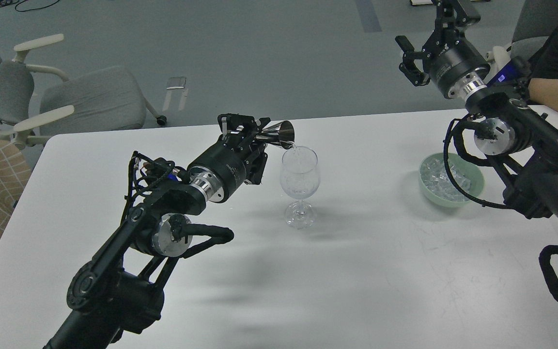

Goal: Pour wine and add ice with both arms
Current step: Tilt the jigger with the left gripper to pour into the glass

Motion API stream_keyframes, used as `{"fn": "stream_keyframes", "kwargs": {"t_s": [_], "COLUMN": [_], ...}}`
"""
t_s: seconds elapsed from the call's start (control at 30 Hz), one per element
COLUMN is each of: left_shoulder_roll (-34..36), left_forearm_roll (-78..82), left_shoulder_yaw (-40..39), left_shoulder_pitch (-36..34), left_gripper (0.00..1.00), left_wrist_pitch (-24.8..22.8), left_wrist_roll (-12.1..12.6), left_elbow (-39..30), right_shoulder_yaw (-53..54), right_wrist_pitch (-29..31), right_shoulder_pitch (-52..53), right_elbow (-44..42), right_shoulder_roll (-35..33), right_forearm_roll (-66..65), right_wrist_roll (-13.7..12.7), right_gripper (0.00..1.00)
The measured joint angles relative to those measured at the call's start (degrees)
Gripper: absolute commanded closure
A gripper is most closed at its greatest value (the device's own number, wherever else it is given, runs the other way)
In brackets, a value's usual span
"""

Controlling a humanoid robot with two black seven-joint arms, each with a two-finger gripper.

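My left gripper (pixel 255 135) is shut on a small steel jigger (pixel 279 134), tipped with its mouth over the rim of a clear wine glass (pixel 300 179) standing upright mid-table. A thin stream of clear wine (pixel 296 149) runs from the jigger into the glass. A pale green bowl (pixel 472 190) holds many clear ice cubes (pixel 443 179) at the right. My right gripper (pixel 431 29) is open and empty, raised high above the table's far edge, beyond the bowl.
The white table (pixel 356 271) carries only the glass and bowl. A person's bare arm (pixel 557 97) rests at the far right edge. A grey office chair stands on the floor behind the table's left end.
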Motion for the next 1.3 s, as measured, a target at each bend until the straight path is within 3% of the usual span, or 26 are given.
{"fn": "stream_keyframes", "kwargs": {"t_s": [0.93, 1.3], "left_shoulder_roll": [4.2, 4.7], "left_forearm_roll": [8.5, 12.9], "left_shoulder_yaw": [1.2, 3.3], "left_shoulder_pitch": [-0.2, -2.0], "left_gripper": [1.0, 1.0], "left_wrist_pitch": [-0.5, -0.5], "left_wrist_roll": [1.0, 2.7], "left_elbow": [-5.1, -6.5], "right_shoulder_yaw": [0.0, 0.0], "right_wrist_pitch": [0.0, 0.0], "right_shoulder_pitch": [-0.1, -0.1], "right_elbow": [0.0, 0.0], "right_shoulder_roll": [0.0, 0.0], "right_forearm_roll": [0.0, -0.1], "right_wrist_roll": [0.0, 0.0], "right_gripper": [0.0, 0.0]}}
